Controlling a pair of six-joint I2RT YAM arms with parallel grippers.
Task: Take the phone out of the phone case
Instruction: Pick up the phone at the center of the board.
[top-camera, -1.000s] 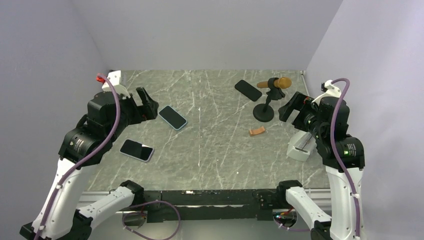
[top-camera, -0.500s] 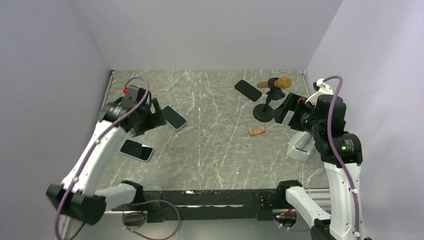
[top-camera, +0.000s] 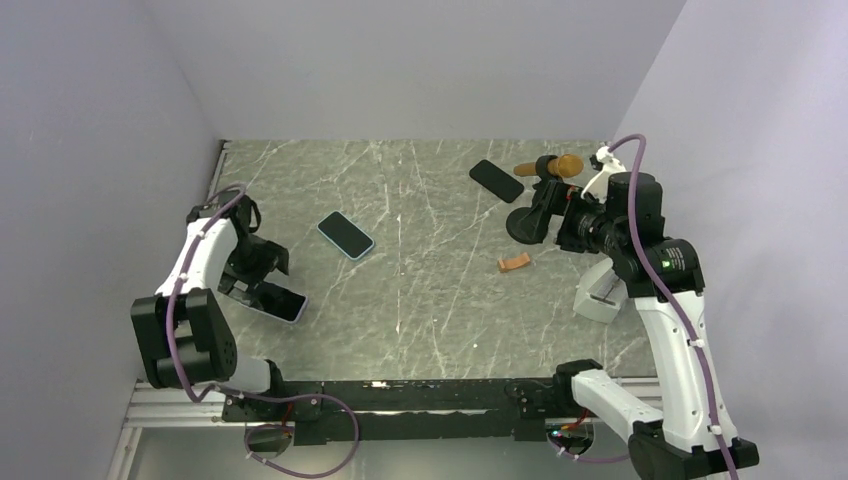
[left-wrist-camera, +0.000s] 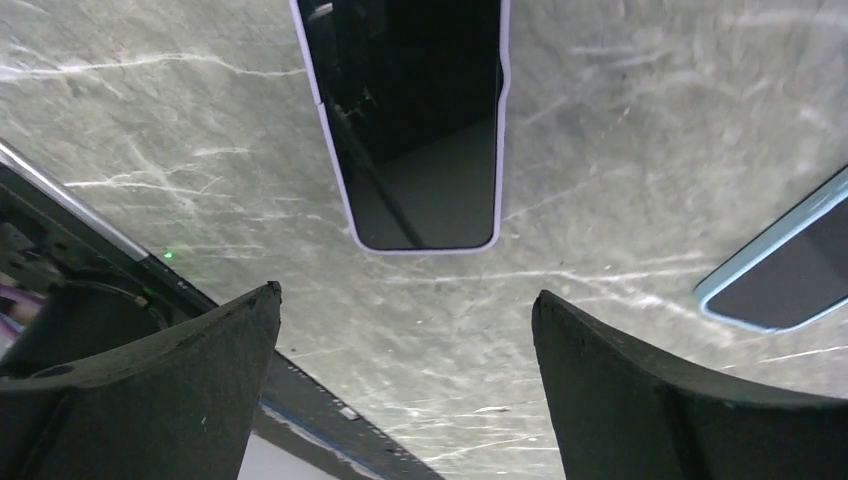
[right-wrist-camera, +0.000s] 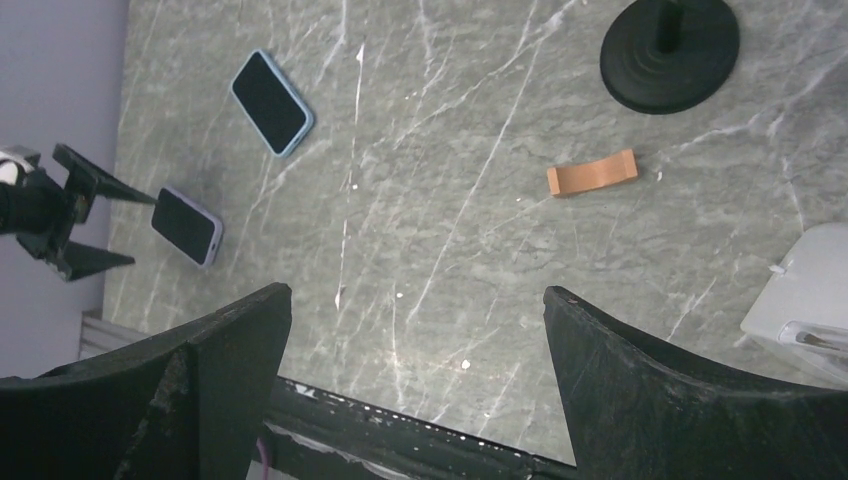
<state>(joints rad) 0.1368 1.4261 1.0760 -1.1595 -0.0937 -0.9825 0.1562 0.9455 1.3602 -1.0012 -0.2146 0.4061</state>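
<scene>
A phone in a lilac case (top-camera: 277, 301) lies face up at the near left of the marble table; it also shows in the left wrist view (left-wrist-camera: 420, 120) and the right wrist view (right-wrist-camera: 187, 226). My left gripper (top-camera: 256, 279) is open and empty, hovering just left of that phone, its fingertips apart from the phone's near end (left-wrist-camera: 405, 295). A second phone in a light blue case (top-camera: 345, 234) lies further back toward the middle. My right gripper (top-camera: 545, 207) is open and empty, held high above the right side (right-wrist-camera: 417, 292).
A black phone (top-camera: 496, 180) lies at the back. A black stand (top-camera: 527, 222) holds an orange microphone (top-camera: 562, 165) close to my right gripper. A small orange piece (top-camera: 514, 262) and a white box (top-camera: 600, 296) lie at the right. The table's front rail (left-wrist-camera: 250, 390) is near my left fingers.
My left arm has swung from beside the blue-cased phone down and toward the near left, ending at the lilac-cased phone. My right gripper has moved slightly back and left.
</scene>
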